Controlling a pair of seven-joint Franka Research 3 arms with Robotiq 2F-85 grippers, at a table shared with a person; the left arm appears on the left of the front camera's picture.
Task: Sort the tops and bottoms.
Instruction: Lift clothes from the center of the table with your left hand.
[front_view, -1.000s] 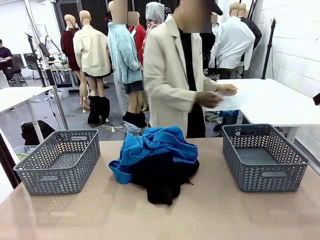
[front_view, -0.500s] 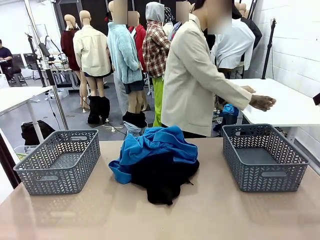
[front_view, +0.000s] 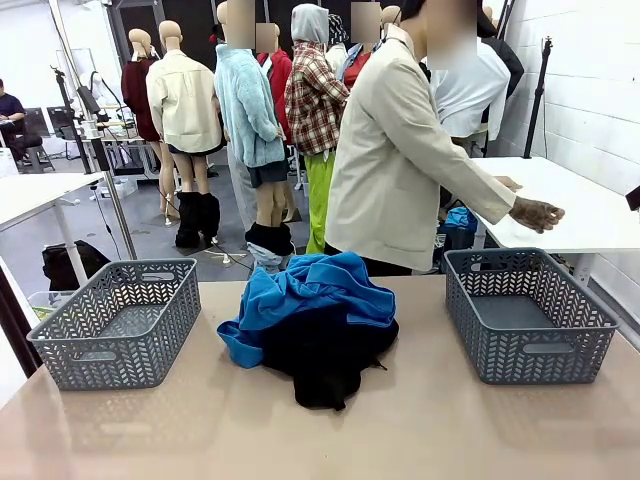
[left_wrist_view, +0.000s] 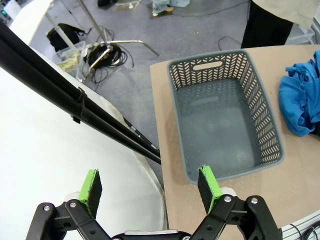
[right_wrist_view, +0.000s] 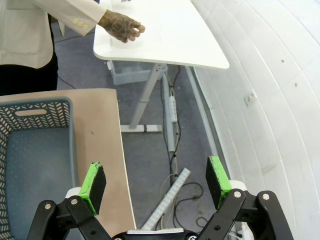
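The left gripper (left_wrist_view: 150, 186) and right gripper (right_wrist_view: 156, 182) hang with fingers spread wide, holding nothing. Mid-table lies a soft, light heap: a blue garment (front_view: 322, 288) draped over a black garment (front_view: 322, 362). A raised blue fold looks easiest to pinch. The left basket (front_view: 150, 335) and right basket (front_view: 500, 352) flank it, well apart. Beyond, a person (front_view: 395, 170) reaches toward a white table (front_view: 590, 205), likely no obstacle.

1. Blue garment (front_view: 305, 292) lay crumpled on top of black garment (front_view: 325, 365), forming one heap.
2. Grey lattice left basket (front_view: 110, 362) and right basket (front_view: 545, 355) stood upright either side of the heap, apart from it.
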